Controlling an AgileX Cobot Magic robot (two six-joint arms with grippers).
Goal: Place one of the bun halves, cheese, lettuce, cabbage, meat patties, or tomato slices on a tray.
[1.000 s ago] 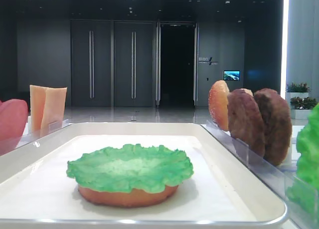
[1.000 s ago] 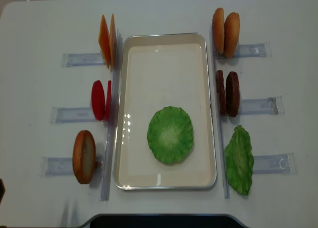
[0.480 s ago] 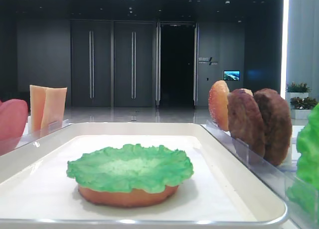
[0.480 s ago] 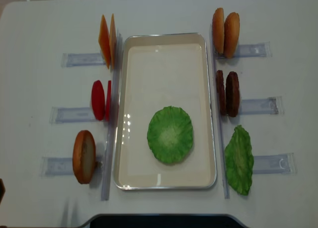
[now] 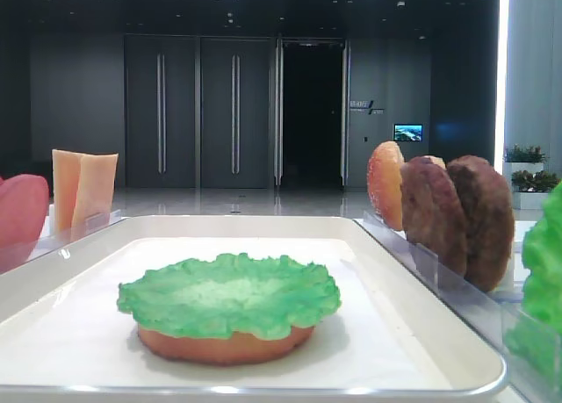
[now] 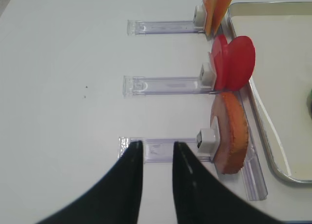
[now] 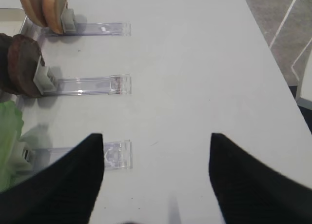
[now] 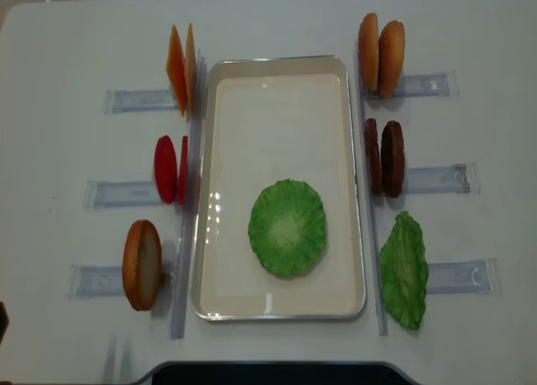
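On the tray (image 8: pixel 220 184), the lettuce (image 8: pixel 287 226) hides all but the rim of a bun half (image 5: pixel 219 346). Over bare worktop (image 7: pixel 195 77), the right hand (image 7: pixel 156 177) is spread wide, holding nothing. The left hand (image 6: pixel 157 177) is closed and empty beside an upright bun half (image 6: pixel 231 136).

Tray (image 8: pixel 278 75) set mid-worktop (image 8: pixel 75 41), lettuce (image 8: pixel 287 226) laid on a bun half (image 5: pixel 224 343) inside, cheese (image 8: pixel 181 68), tomato slices (image 8: pixel 167 169) held left, meat patties (image 8: pixel 385 158) right.

White table (image 8: pixel 277 24), clear plastic holders (image 8: pixel 432 179), dark doors (image 5: pixel 198 113)
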